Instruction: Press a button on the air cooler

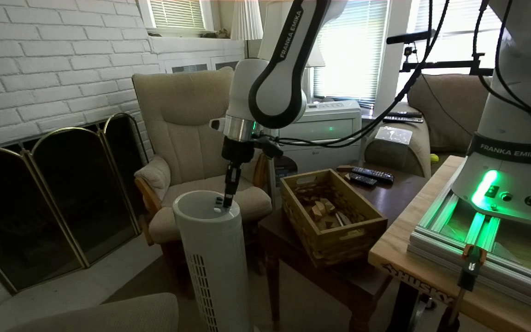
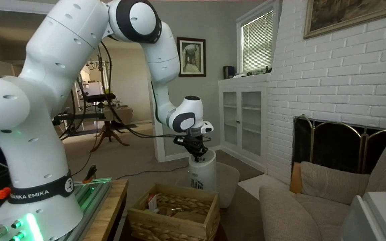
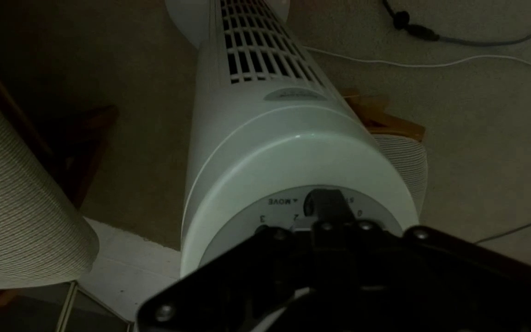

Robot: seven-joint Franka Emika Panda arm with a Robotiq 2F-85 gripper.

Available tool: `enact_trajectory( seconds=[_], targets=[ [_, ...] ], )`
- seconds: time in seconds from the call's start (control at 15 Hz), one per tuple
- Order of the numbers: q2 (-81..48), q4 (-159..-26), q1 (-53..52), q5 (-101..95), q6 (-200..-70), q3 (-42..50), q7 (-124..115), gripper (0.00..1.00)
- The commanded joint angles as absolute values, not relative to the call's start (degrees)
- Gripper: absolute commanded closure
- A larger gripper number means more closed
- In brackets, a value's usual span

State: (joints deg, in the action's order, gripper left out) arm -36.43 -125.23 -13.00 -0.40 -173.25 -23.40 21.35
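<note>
Wrist view — fingers (image 3: 333, 205) together, upright air cooler (image 3: 288, 124) beneath, its grey panel (image 3: 247, 226) at their tips — contact unclear.

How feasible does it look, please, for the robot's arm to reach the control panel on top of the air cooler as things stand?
Yes, it seems so: the gripper is right over the control panel of the air cooler, with nothing visible in between, though I cannot tell whether they touch.
</note>
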Motion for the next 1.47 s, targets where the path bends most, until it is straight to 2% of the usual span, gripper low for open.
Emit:
enact_trajectory(
  seconds=[0.0,0.67,1.2,1.4],
  targets=[
    [-37.1,-124.3,-15.1,-3.4,-174.2,-21.4,17.6,1.00],
    [-37.3,-123.8,-18.3,-5.0,-175.0,-18.7,15.3,1.00],
    [-42.0,-119.4,-20.0,-5.7,-170.0,-17.9,15.3,1.00],
    [-39.3,-121.0,-19.8,-5.6,-170.2,-18.1,15.1,1.00]
  ],
)
